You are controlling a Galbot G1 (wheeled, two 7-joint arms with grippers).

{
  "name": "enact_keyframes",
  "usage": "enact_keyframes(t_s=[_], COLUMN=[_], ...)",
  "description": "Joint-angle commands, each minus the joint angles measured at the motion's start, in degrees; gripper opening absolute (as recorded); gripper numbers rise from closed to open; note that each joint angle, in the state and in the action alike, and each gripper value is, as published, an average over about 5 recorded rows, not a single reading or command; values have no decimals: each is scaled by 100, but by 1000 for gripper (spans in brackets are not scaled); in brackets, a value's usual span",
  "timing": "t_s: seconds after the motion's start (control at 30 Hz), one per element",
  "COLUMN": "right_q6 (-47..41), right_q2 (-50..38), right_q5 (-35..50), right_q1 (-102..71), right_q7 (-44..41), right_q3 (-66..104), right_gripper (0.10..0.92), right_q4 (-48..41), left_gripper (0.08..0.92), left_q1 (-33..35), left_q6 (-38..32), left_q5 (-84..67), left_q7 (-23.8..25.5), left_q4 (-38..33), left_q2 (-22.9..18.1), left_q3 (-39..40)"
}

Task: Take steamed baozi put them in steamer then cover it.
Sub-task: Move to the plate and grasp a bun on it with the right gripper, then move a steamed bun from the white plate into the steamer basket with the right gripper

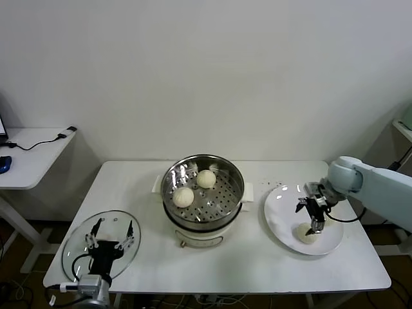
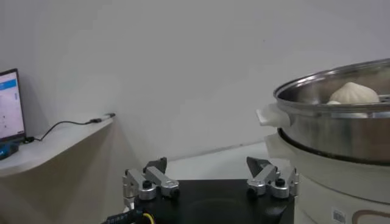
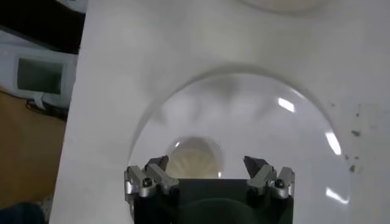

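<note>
White right arm reaches down, open claw (image 1: 315,222) straddling a plated baozi (image 1: 305,232).

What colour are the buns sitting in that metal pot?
Cream-white, smooth buns in the shiny steel steamer; the head view shows them best.

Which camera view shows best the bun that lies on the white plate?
The right wrist view: the bun fills the middle, between the open right gripper fingers, on the white plate. The head view shows it small, partly behind the gripper. The left wrist view does not show it.
</note>
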Motion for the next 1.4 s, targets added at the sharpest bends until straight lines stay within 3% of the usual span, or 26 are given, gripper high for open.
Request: enact_keyframes(t_s=[0.03,0.37,0.77,0.93,1.17,1.4], right_q6=[71,101,429,1431,3357,4548], right_q2=[-40,264,344,603,1745,2694], right_q5=[-491,-552,-450,-289,-204,-801], right_q1=[-756,-869,-434,936,3363,3850], right_q7=[-19,-42,-155,-498,-870,-685], right_q3=[547,712,576,-141,-1423,-1265], right_gripper=[823,811,688,672,676,670], right_q4=[-323,-613,-691,-639,-837,-532], left_gripper=[823,823,823,823,823,823], left_q1=[11,21,19,34,92,159], left_q6=[-6,-10,-9,-9,-4,-28], left_q5=[5,31,58,52,68,164], left_q7=[-6,-16,-20,-20,-20,-13], left_q4=[19,55,40,14,-49,-44], left_q2=[-7,-33,-46,-31,-27,-80], left_q3=[-3,-8,8,5,0,42])
